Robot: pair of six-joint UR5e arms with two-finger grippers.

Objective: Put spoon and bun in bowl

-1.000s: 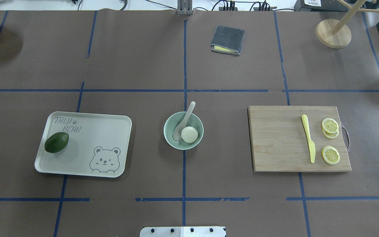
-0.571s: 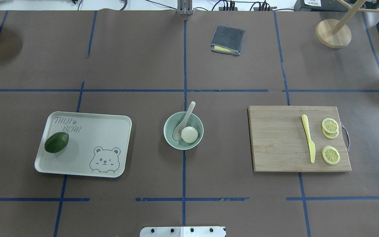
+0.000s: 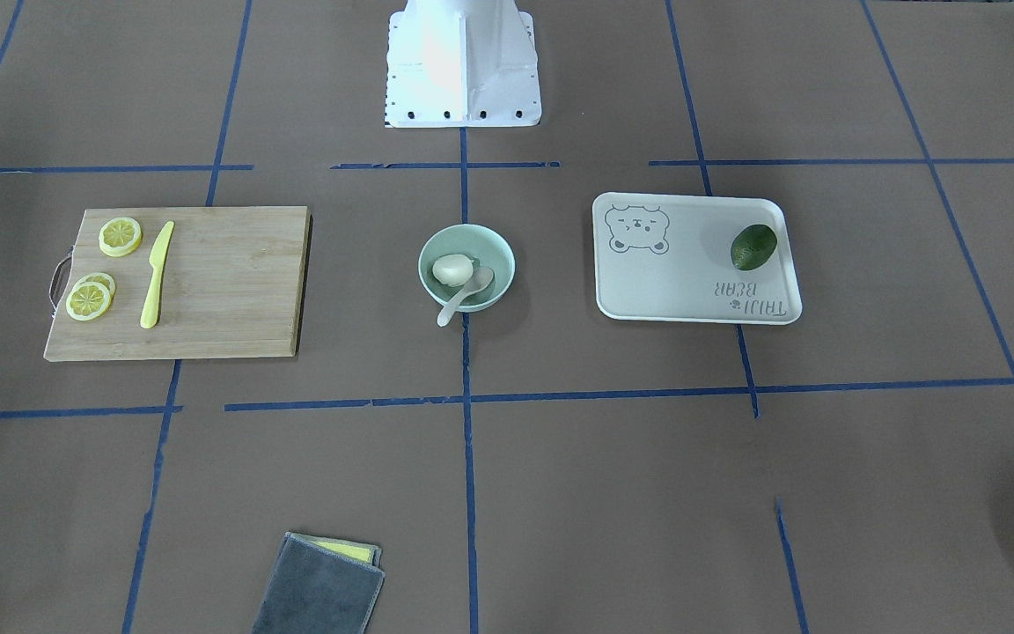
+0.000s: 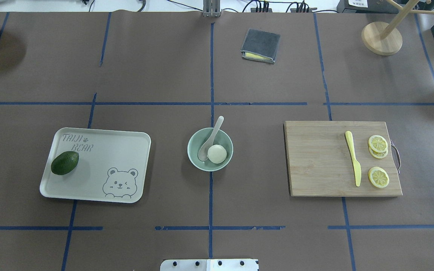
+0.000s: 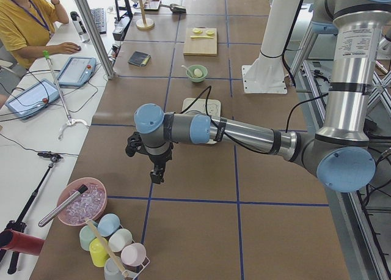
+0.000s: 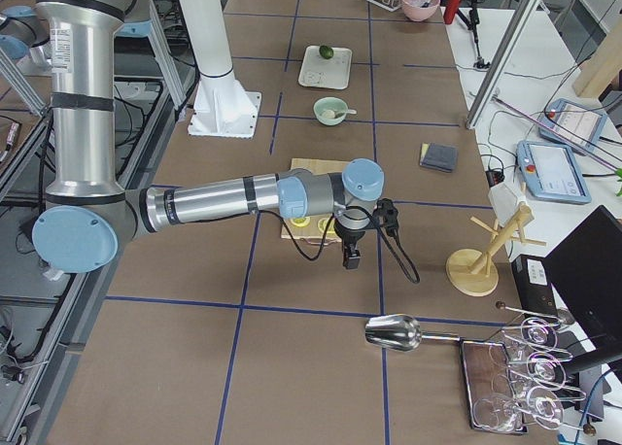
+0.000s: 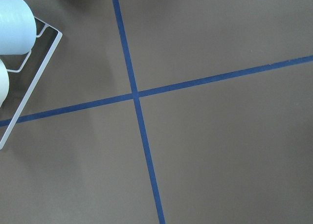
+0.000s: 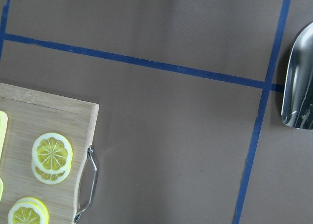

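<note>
Spoon (image 4: 210,140) and bun (image 4: 217,154) lie in the bowl (image 4: 196,161), so nothing seems left to do; the left end effector (image 5: 157,176) and right end effector (image 6: 350,260) are open.

brown table (image 4: 164,67) w/ blue tape grid (image 4: 145,103): bowl (image 4: 193,145), tray (image 4: 104,154), cutting board (image 4: 315,158), folded cloth (image 4: 260,44)

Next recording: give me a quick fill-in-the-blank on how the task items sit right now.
1. The bun and the scoop of the spoon both lie ____ the bowl.
2. The spoon handle juts out past the bowl's ____.
3. The avocado on the bear-print tray is dark ____.

Missing words: inside; rim; green.
</note>
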